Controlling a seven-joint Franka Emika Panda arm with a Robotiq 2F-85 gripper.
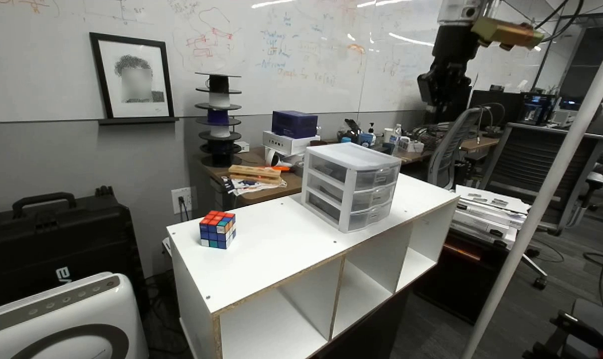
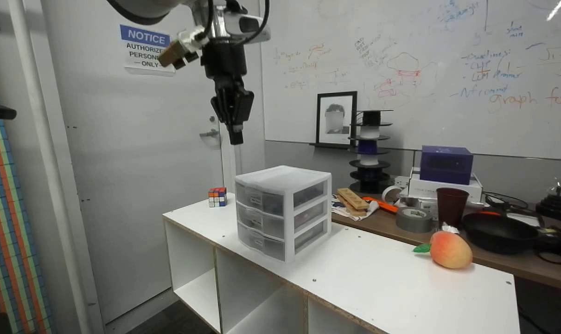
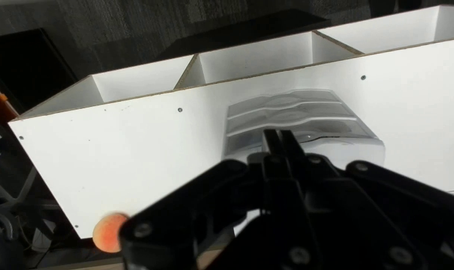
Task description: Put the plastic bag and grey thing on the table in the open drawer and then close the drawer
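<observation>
Three translucent drawers (image 2: pixel 261 221) sit flush in their small white chest (image 2: pixel 288 213), below the jaws of your gripper (image 3: pixel 279 137) and well apart from them, none seen pulled out. Your jaws are pressed together with nothing visible between them, and hang higher than the chest in both exterior views. The plastic bag and the grey thing cannot be picked out anywhere below the jaws on the white table (image 2: pixel 368 278); darker patches show through the drawer walls, too faint for you to name.

By that evidence the closing looks done, and the loading most likely with it, though you cannot confirm that both items are inside, nor which drawer, beneath your jaws, would hold them. What is left for you, in all likelihood, is a check of the contents and taking the gripper clear.

Farther out, a puzzle cube (image 1: pixel 218 230) rests on the white table, low and to the left of the jaws in both exterior views. A peach (image 2: pixel 450 250) sits toward the table's other end, low and to the right of the jaws in an exterior view. Neither touches the gripper.
</observation>
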